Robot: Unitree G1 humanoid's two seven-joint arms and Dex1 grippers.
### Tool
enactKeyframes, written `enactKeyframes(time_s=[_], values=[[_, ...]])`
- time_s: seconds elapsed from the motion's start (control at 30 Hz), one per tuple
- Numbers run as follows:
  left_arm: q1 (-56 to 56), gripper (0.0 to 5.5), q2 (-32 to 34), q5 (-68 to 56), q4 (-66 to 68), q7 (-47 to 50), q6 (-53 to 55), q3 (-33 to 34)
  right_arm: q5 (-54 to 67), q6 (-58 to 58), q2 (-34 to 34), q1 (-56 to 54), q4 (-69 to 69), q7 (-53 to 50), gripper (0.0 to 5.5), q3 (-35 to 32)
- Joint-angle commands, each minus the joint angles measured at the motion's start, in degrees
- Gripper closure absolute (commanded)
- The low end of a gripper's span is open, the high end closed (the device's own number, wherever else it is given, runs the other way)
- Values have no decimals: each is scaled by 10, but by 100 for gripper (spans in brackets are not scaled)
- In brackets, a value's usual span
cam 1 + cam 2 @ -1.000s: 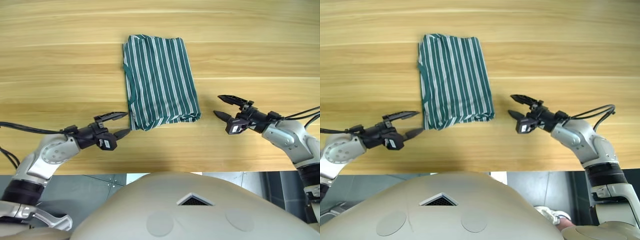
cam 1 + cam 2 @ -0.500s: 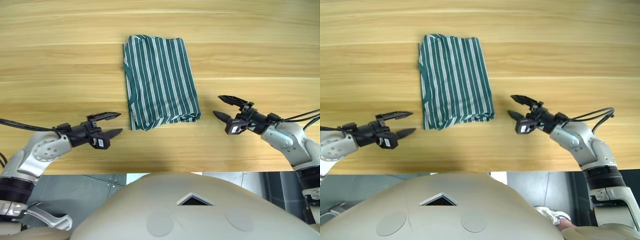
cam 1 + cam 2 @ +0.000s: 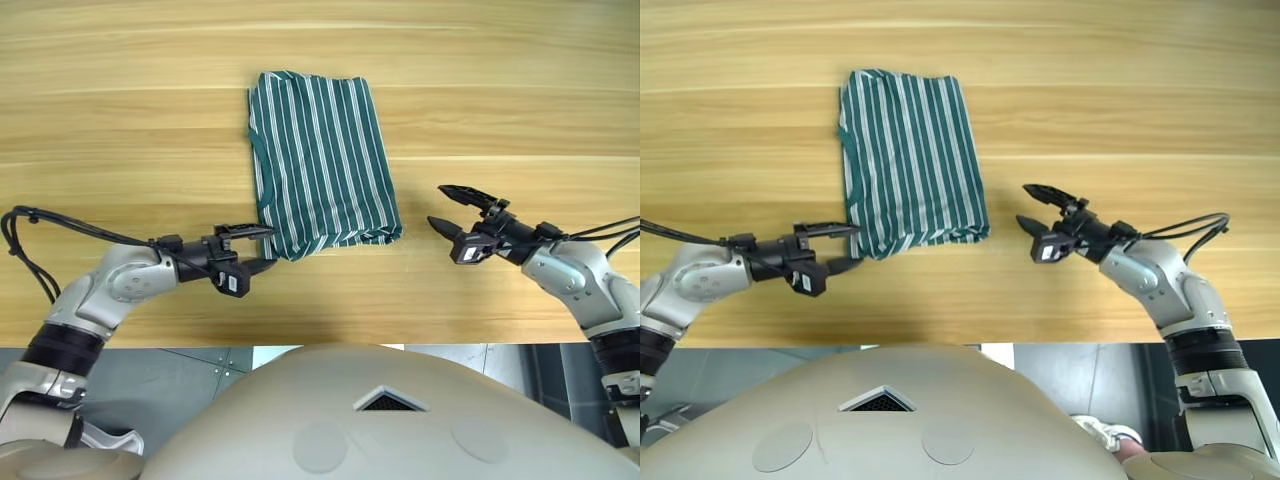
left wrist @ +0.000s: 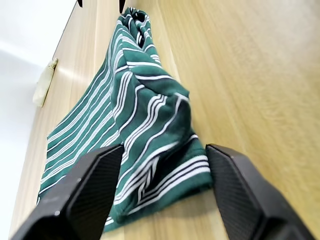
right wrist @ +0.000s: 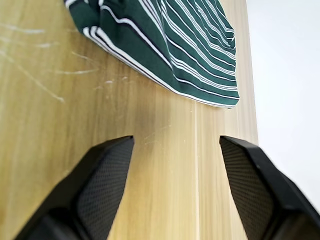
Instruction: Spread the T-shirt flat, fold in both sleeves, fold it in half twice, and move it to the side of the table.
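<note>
While the wide wooden table lies under everything, the folded T-shirt rests near its middle, with its long side pointing away from the robot. The left gripper is closest. Its fingers are partly open around the shirt's near left corner and are not pinching it. The right gripper sits near the near right corner, open too, holding nothing.

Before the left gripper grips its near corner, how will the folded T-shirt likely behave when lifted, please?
Probably floppy: the T-shirt bunches in soft folds at its near edge, so a corner lift would likely let layers droop open. It looks thin and light; pushed, it may wrinkle.
</note>
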Motion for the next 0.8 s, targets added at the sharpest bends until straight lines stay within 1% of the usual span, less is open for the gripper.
enactKeyframes(time_s=[0.03,0.13,0.27,0.4,0.57,0.7,0.8], values=[[-11,243,-7,59,52,-9,15,-24,1,-7,4,-11,10,-4,234,3],[-31,243,-11,72,74,-2,15,-28,0,-10,7,-14,16,-4,234,4],[-30,243,-3,78,87,9,13,-25,1,-16,6,-10,17,-3,234,3],[-25,243,-11,78,88,9,7,-40,3,-21,8,-9,12,4,234,11],[-12,314,-3,63,82,-3,0,-52,11,-27,0,-4,-4,25,234,21],[-7,391,-1,60,85,-3,2,-54,17,-31,0,-1,-15,46,234,34],[-21,437,-2,65,112,3,4,-48,23,-36,-15,13,-32,70,234,42]])
